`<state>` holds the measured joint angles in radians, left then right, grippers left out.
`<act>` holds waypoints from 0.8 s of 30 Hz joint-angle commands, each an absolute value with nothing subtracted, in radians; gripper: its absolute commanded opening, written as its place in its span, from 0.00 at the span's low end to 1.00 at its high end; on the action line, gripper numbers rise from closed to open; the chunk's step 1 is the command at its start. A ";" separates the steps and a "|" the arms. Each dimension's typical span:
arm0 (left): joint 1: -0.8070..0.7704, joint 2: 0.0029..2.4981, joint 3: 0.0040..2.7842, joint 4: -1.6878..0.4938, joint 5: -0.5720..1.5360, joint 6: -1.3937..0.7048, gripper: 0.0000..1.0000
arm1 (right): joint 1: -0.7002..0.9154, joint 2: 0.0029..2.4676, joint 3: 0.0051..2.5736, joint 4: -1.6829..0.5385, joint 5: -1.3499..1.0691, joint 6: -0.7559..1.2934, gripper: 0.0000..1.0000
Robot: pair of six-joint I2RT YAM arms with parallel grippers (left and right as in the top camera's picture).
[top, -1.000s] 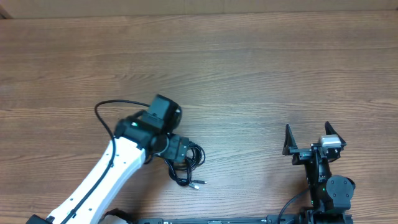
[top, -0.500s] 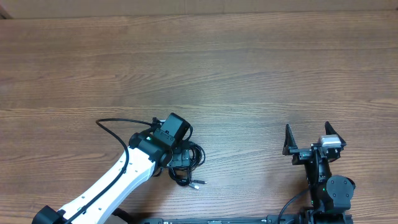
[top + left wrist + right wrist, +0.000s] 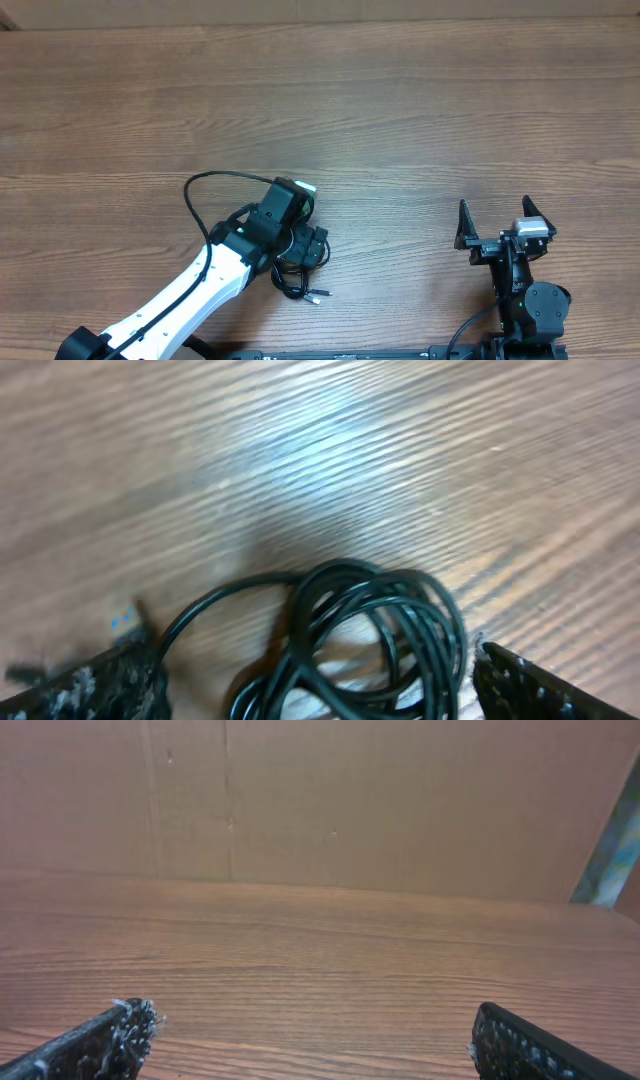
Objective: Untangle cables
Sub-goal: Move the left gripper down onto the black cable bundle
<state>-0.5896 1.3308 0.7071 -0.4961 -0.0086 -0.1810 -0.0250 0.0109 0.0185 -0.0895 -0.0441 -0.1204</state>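
The cables (image 3: 305,268) are thin black cords coiled in a small bundle on the wooden table near the front centre-left, with a silvery plug end (image 3: 318,296) sticking out toward the front. In the left wrist view the coil (image 3: 370,635) lies between my left fingers. My left gripper (image 3: 315,680) is open and straddles the bundle; from overhead it (image 3: 303,243) sits right over the coil and hides part of it. My right gripper (image 3: 495,225) is open and empty at the front right, far from the cables; its wrist view (image 3: 310,1035) shows only bare table and the cardboard wall.
The wooden table (image 3: 400,120) stretches back to a brown cardboard wall (image 3: 330,800). A thicker black wire (image 3: 205,195) loops off my left arm, left of the bundle.
My left arm has moved to the right and turned, bringing the gripper over the cable bundle. The right arm has not moved.
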 commanded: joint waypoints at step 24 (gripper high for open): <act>-0.593 1.594 0.706 -0.377 0.033 0.524 0.85 | -0.028 0.003 0.008 -0.082 -0.035 -0.125 1.00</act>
<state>-0.5896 1.5520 0.7086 -0.3687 0.0422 0.4835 -0.0250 0.0109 0.0185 -0.0883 -0.0441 -0.1204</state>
